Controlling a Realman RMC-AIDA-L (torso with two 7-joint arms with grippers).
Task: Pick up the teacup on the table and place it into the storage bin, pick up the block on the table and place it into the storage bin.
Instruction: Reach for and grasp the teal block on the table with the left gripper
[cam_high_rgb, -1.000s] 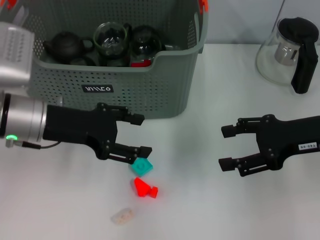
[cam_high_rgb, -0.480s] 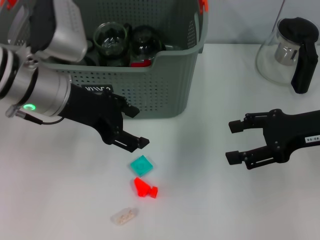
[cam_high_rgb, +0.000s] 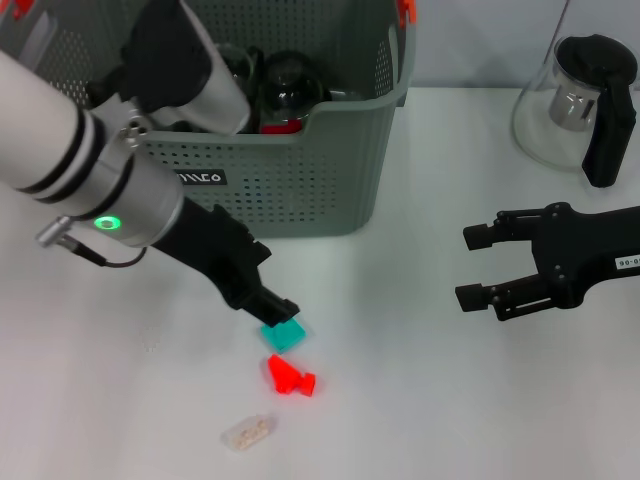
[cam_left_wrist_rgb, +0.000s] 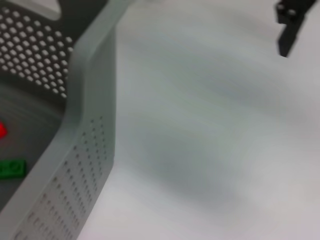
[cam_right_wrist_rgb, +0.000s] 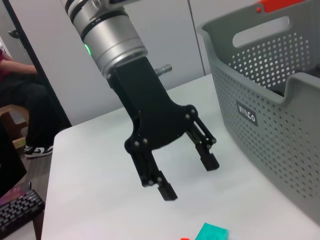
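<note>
A teal block (cam_high_rgb: 286, 335) lies on the white table in front of the storage bin (cam_high_rgb: 300, 170), and it also shows in the right wrist view as the teal block (cam_right_wrist_rgb: 212, 233). My left gripper (cam_high_rgb: 275, 305) slants down with its tips above that block's far edge. The right wrist view shows the left gripper (cam_right_wrist_rgb: 189, 177) open, with nothing between its fingers. My right gripper (cam_high_rgb: 478, 266) hovers open over the table's right side. No teacup stands on the table in view. Dark glassware (cam_high_rgb: 290, 85) lies inside the bin.
A red block (cam_high_rgb: 290, 377) and a pale small piece (cam_high_rgb: 247, 431) lie near the front edge. A glass teapot with a black handle (cam_high_rgb: 580, 100) stands at the back right. Inside the bin, the left wrist view shows a green brick (cam_left_wrist_rgb: 11, 169).
My left arm has come down a little and turned its gripper above the teal block. The right gripper has drifted slightly right.
</note>
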